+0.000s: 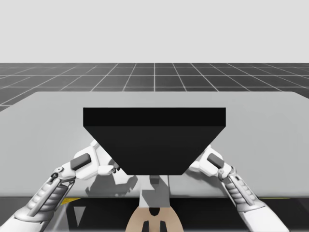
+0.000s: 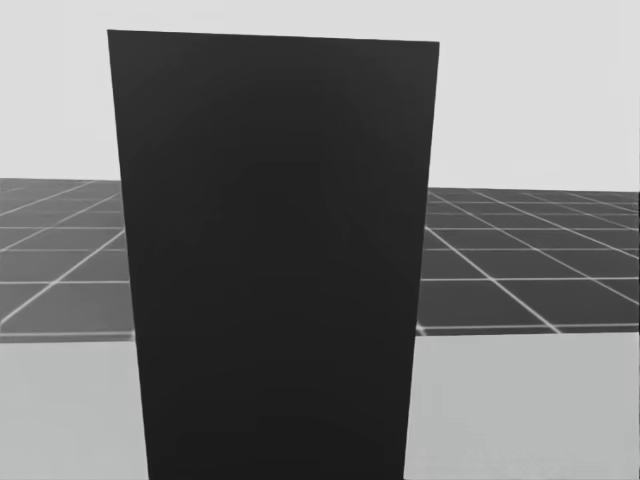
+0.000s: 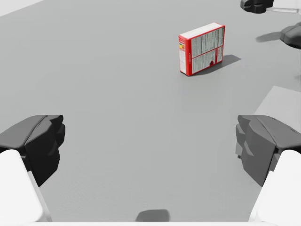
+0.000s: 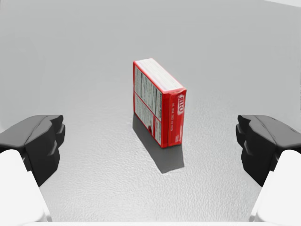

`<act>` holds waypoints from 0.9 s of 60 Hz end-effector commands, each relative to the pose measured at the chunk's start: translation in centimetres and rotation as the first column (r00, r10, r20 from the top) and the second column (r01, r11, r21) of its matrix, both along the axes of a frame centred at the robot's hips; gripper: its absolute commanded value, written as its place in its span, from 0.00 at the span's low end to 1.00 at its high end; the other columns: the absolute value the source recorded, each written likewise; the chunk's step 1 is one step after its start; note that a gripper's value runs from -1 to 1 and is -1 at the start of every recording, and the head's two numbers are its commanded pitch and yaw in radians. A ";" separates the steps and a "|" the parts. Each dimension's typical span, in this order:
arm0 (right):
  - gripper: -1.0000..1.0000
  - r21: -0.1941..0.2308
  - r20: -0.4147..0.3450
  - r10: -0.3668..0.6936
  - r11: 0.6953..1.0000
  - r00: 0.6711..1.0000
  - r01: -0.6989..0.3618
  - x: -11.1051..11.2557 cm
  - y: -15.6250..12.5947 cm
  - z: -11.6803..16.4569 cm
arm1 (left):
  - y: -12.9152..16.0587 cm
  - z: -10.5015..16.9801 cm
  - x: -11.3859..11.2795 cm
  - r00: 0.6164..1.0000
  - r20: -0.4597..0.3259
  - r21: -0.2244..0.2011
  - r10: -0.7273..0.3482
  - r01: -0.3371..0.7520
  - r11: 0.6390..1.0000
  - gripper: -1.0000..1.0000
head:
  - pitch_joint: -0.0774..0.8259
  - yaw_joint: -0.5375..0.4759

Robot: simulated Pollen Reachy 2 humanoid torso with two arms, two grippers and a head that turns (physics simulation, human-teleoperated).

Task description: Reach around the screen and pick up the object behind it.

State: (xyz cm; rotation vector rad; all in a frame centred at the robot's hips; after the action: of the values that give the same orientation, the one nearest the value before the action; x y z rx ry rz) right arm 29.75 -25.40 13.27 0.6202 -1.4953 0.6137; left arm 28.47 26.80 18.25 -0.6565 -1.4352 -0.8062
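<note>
The red box [image 4: 159, 101] stands on edge on the grey table [image 4: 84, 56] behind the black screen [image 2: 270, 260]. It is straight ahead of my right gripper [image 4: 150, 141], centred between its wide-spread, empty fingers. Its narrow end faces that hand and its long side runs away (thin enough to pinch across, I judge). My left gripper [image 3: 150, 146], likewise open and empty, has it farther ahead and off to one side. From my head the screen hides the box entirely.

My left arm [image 1: 50, 191] and right arm [image 1: 241, 191] reach forward; left gripper [image 3: 149, 143] and right gripper [image 4: 149, 143] both hold their jaws spread wide.
</note>
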 end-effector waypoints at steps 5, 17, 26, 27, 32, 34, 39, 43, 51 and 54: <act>0.00 0.006 -0.003 0.071 0.997 0.997 -0.071 3.2 -0.2 -0.9 | 0.0 0.0 0.0 1.000 0.010 0.000 -0.002 0.002 1.000 0.00 | 0.19 0.44; 0.00 0.034 -0.017 0.176 0.984 0.984 -0.175 5.0 1.0 -1.4 | 0.2 0.1 0.0 1.000 0.018 -0.002 0.000 0.000 1.000 0.00 | 0.20 0.44; 0.00 0.013 -0.006 0.220 0.975 0.975 -0.220 6.0 1.6 -1.9 | 0.2 0.1 0.0 1.000 0.019 0.000 0.000 0.000 1.000 0.00 | 0.20 0.44; 0.00 0.018 -0.009 0.227 0.974 0.974 -0.227 6.2 1.7 -1.9 | 0.2 0.1 0.0 1.000 0.020 0.000 0.000 0.000 1.000 0.00 | 0.20 0.44; 0.00 0.030 -0.011 0.238 0.971 0.971 -0.237 7.1 1.6 -2.0 | 0.2 0.1 0.0 1.000 0.020 -0.002 0.004 -0.004 1.000 0.00 | 0.20 0.44; 0.00 0.031 -0.005 0.241 0.970 0.971 -0.240 7.3 1.6 -2.1 | 0.2 0.1 0.0 1.000 0.020 -0.003 0.004 -0.004 1.000 0.00 | 0.21 0.44; 0.00 0.021 0.010 0.243 0.970 0.970 -0.243 7.9 1.5 -2.1 | 0.3 0.1 0.0 1.000 0.020 -0.003 0.004 -0.004 1.000 0.00 | 0.21 0.44; 0.00 0.026 0.016 0.245 0.969 0.969 -0.245 8.6 1.4 -1.6 | 0.2 0.1 0.0 1.000 0.020 -0.001 0.005 -0.005 1.000 0.00 | 0.21 0.44; 0.00 0.020 0.014 0.246 0.969 0.969 -0.246 9.9 1.7 -1.5 | 0.3 0.1 0.0 1.000 0.021 -0.001 0.008 -0.008 1.000 0.00 | 0.21 0.43; 0.00 0.016 -0.010 0.246 0.969 0.969 -0.245 10.3 1.9 -1.9 | 0.3 0.1 0.0 1.000 0.022 -0.003 0.009 -0.009 1.000 0.00 | 0.21 0.43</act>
State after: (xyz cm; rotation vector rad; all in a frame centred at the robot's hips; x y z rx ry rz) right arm 38.79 -23.81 11.57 0.8223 -1.4426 0.7874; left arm 28.51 27.05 18.33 -0.6460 -1.4561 -0.8089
